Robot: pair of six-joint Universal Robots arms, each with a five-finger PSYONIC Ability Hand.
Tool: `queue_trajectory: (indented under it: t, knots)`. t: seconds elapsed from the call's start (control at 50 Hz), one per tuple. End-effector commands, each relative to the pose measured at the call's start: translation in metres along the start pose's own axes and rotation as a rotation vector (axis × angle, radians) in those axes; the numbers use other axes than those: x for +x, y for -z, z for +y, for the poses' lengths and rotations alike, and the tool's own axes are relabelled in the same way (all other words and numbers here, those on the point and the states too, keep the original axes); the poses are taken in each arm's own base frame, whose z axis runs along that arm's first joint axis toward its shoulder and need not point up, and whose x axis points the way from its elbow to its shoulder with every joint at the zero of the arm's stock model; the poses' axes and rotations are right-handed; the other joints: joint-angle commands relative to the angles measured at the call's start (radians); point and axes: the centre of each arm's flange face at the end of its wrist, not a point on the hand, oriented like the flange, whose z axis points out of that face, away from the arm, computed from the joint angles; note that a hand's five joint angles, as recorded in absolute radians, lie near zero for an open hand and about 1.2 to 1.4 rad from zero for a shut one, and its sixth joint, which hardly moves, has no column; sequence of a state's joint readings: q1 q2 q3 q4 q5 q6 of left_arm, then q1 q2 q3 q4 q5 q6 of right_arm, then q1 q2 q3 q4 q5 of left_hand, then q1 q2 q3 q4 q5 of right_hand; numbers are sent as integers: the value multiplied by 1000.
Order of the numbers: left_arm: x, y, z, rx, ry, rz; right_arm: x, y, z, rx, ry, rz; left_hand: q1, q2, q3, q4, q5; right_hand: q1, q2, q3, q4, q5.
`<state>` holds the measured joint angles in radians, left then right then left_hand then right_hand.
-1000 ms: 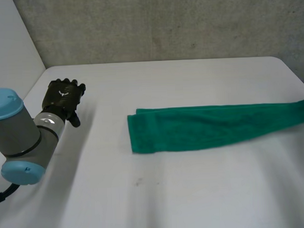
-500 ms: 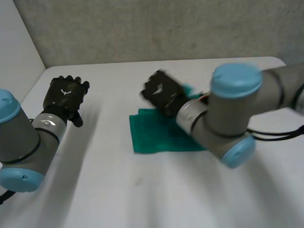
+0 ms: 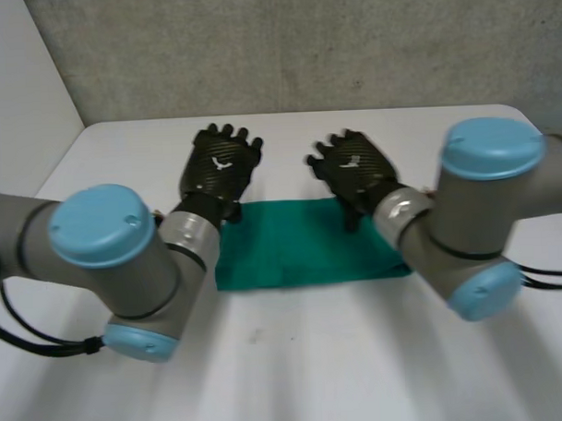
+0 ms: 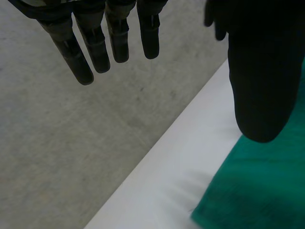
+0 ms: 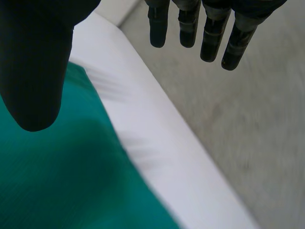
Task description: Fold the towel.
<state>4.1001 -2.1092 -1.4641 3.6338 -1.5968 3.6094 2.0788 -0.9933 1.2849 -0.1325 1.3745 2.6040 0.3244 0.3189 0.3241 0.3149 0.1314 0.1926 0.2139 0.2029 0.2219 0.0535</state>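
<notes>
The green towel [image 3: 301,242] lies flat on the white table [image 3: 314,366] as a short folded rectangle in the middle. My left hand [image 3: 222,164] hovers open over its far left corner, fingers straight and spread. My right hand [image 3: 355,166] is open over the far right part, holding nothing. In the left wrist view the straight fingers [image 4: 95,43] and thumb point past the table's far edge, with the towel [image 4: 257,191] under the thumb. In the right wrist view the thumb [image 5: 33,71] hangs above the towel [image 5: 57,181], and the fingers [image 5: 209,33] are straight.
A grey concrete wall [image 3: 303,43] stands behind the table's far edge, close beyond both hands. A white panel [image 3: 18,90] rises at the far left. Both forearms reach in over the table's near sides.
The towel was a long strip reaching right; my right hand carried its right end over to the left and let go, halving it. My left arm swung in to the towel's far left corner.
</notes>
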Motion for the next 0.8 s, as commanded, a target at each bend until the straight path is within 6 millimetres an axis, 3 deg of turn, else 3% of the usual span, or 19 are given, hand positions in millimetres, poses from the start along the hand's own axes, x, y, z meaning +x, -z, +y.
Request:
queue_trajectory:
  t: [0.02,0.06,0.12,0.22,0.24,0.44,0.6,0.62,0.68,0.8]
  knots:
    - [32,-5,20,-56,26,34,29,28,56,-201,-229,48,-2,3,-2,7,16,-18,-39,-28,-47,-54]
    - [33,-5,26,-81,23,27,32,32,66,-232,-237,57,-2,3,-2,7,16,-18,-39,-28,-47,-54]
    - [34,-3,33,-114,20,11,40,35,80,-267,-253,82,-5,0,-5,4,13,194,173,184,165,158]
    - [30,-1,33,-131,20,-5,55,30,106,-323,-264,126,-5,0,-5,4,13,1114,1093,1104,1085,1079]
    - [29,-1,32,-131,21,-8,57,28,108,-324,-265,131,-5,0,-5,4,13,1203,1181,1193,1173,1167]
    - [8,12,10,-124,61,-51,70,17,97,-282,-243,163,-5,0,-5,4,13,1204,1182,1193,1174,1168]
    - [-4,22,8,-138,84,-79,53,14,82,-247,-228,118,-5,0,-5,4,13,1204,1182,1193,1174,1168]
    - [-5,24,9,-144,85,-81,42,13,80,-247,-222,87,-5,0,-5,4,13,1147,1125,1136,1117,1111]
    - [-5,26,13,-157,84,-80,39,15,84,-263,-226,82,-5,0,-5,4,13,590,568,579,560,554]
    - [-7,27,17,-168,83,-82,32,18,103,-339,-228,102,-5,0,-5,4,13,565,543,554,535,529]
